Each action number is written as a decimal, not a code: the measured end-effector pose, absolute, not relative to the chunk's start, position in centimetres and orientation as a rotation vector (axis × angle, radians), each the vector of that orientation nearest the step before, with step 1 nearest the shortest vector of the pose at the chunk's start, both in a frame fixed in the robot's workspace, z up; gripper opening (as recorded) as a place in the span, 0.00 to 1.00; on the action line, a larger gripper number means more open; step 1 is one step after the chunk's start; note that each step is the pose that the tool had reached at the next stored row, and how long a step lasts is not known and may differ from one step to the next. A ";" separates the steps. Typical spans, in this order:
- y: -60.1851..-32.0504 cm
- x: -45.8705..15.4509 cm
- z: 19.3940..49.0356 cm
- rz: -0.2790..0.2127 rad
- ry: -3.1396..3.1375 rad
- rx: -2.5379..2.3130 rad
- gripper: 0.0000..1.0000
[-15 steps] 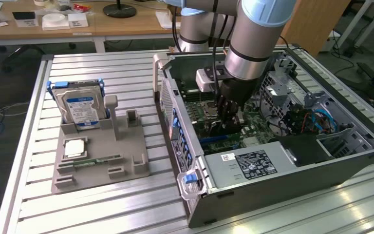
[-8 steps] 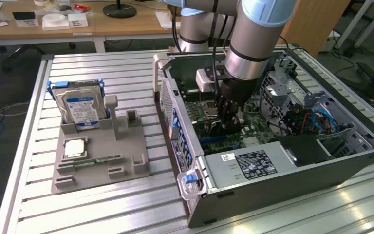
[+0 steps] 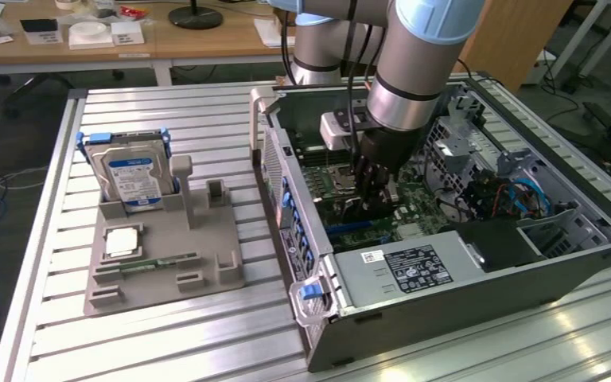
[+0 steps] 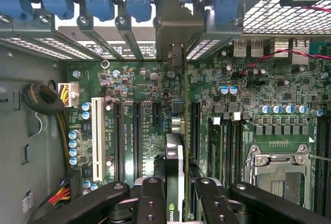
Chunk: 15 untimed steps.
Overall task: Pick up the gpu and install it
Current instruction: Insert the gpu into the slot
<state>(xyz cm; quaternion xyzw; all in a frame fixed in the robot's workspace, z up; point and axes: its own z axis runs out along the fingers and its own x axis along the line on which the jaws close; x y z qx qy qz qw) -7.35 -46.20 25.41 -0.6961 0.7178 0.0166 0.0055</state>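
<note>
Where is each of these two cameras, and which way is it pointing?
Exterior view: off the arm, above and to one side of the table, looking down at the open computer case and a grey holder with a hard drive; the arm reaches into the case.
Wrist view: on the wrist, looking straight down along the gripper onto the motherboard; its black fingers grip the gpu edge-on above the slots.
Shared: the motherboard, the gripper and the case's blue clips.
</note>
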 end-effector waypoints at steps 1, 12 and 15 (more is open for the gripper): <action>-46.2 -7.4 25.4 0.052 2.247 -2.179 0.27; -46.2 -7.3 25.0 0.052 2.247 -2.179 0.27; -46.2 -7.4 24.9 0.052 2.247 -2.179 0.27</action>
